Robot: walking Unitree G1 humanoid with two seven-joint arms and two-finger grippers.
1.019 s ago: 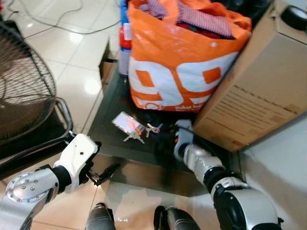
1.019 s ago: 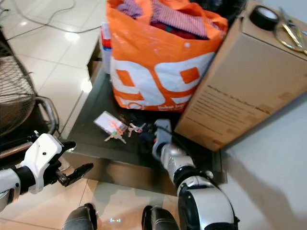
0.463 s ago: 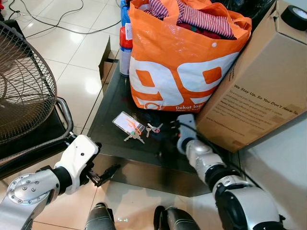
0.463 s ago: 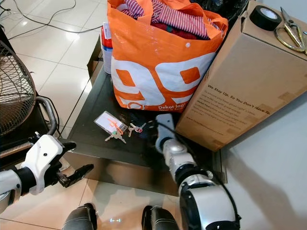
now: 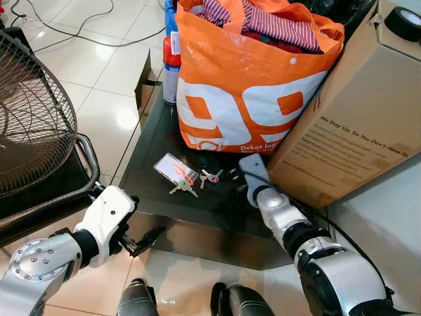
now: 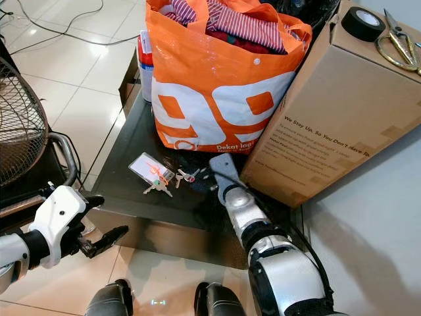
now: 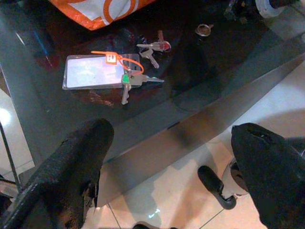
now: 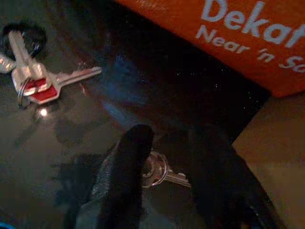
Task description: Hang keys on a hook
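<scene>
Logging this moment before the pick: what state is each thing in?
Right tool: down on the dark glass table, fingers astride a silver key.
Left tool: open, idle off the table edge.
Red-capped keys: lying flat, untouched.
Clear card holder with orange tie: flat on table.
Orange shopping bag: upright, stuffed with clothes.

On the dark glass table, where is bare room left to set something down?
Free: the table's left strip beside the orange bag, and its front edge below the card tag. Crowded: around the keys, where the right gripper reaches, against the cardboard box.
</scene>
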